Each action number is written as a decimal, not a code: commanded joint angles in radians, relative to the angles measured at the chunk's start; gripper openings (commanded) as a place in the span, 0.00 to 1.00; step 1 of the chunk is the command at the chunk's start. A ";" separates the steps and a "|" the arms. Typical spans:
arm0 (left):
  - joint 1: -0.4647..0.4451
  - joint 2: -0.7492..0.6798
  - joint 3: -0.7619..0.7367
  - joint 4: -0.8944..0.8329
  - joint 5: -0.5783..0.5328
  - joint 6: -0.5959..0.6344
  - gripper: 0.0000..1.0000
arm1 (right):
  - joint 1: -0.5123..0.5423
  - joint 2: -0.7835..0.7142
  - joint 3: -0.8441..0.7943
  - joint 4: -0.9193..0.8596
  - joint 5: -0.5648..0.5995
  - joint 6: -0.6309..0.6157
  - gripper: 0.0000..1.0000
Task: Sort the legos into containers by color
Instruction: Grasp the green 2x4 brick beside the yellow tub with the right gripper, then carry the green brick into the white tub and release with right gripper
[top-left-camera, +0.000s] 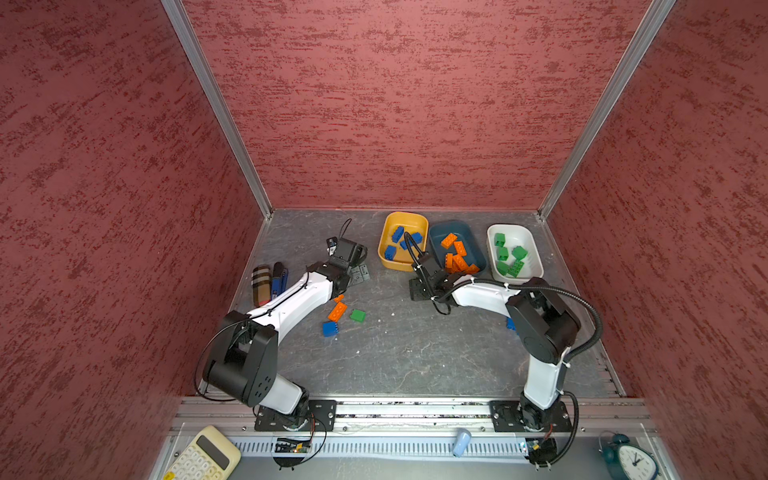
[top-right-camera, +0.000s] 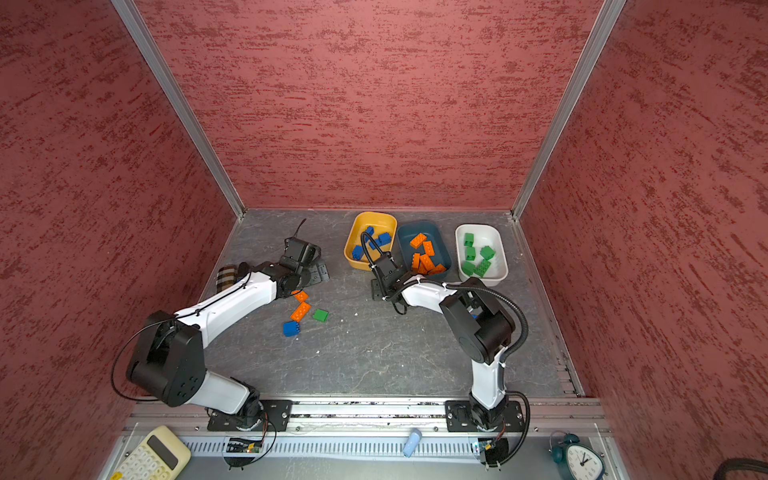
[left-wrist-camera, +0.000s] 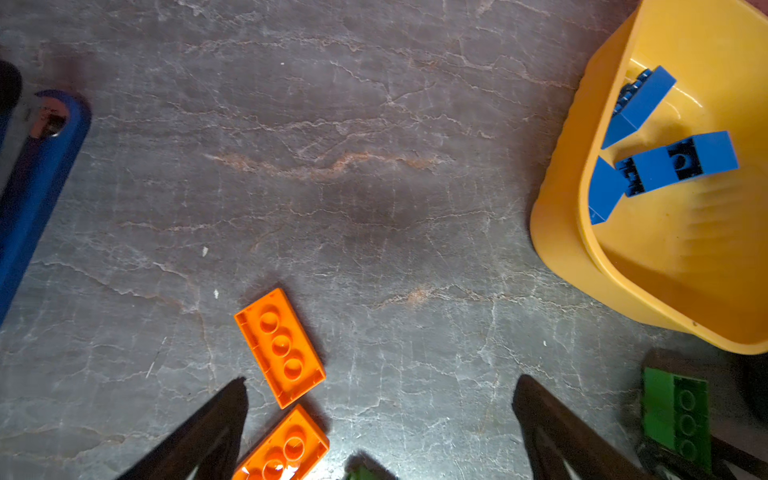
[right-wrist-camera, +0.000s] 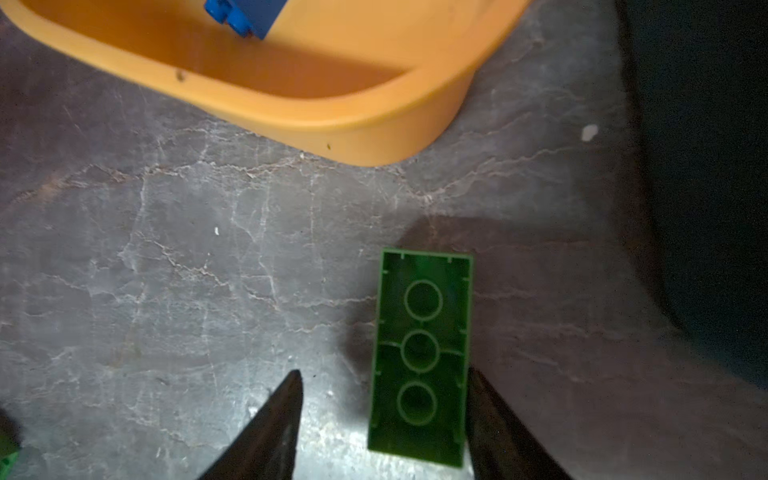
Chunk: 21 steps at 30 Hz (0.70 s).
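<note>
Now your right hand (right-wrist-camera: 384, 374) stands open around a long green brick (right-wrist-camera: 419, 353). The brick lies hollow side up on the table (right-wrist-camera: 166, 270), toward the far edge and just beside the near wall of the yellow tub (right-wrist-camera: 332, 124). One finger touches the brick's long side and the other is apart from it, so nothing is gripped yet. Your left hand (left-wrist-camera: 380, 415) hangs wide open and empty over the table, near two loose orange bricks (left-wrist-camera: 280, 347).

Risks, as judged: if you close from this offset, the free finger may shove or twist the brick before it is pinched. The fingers sit near one end, so the brick may swing down as you lift. The yellow tub is close enough to be knocked. The white tub (top-left-camera: 517, 235) by the far right corner, where the green ones lie, sits beyond the teal tub (top-left-camera: 465, 235). A weak pinch could drop the brick in the wrong place.

Hidden: in both top views the wrist covers the green brick and the fingertips. A blue brick (top-left-camera: 510, 323) shows only partly behind the right arm. Both wrist views cut the fingers off at the picture's edge.
</note>
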 joint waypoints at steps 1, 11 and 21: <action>-0.006 -0.042 -0.026 0.073 0.073 0.050 1.00 | 0.006 0.026 0.029 -0.036 0.056 -0.005 0.52; -0.091 -0.070 -0.047 0.148 0.111 0.149 0.99 | 0.005 -0.053 -0.060 0.051 0.005 -0.111 0.33; -0.142 -0.132 -0.074 0.261 0.203 0.213 1.00 | -0.051 -0.354 -0.253 0.139 -0.069 -0.256 0.27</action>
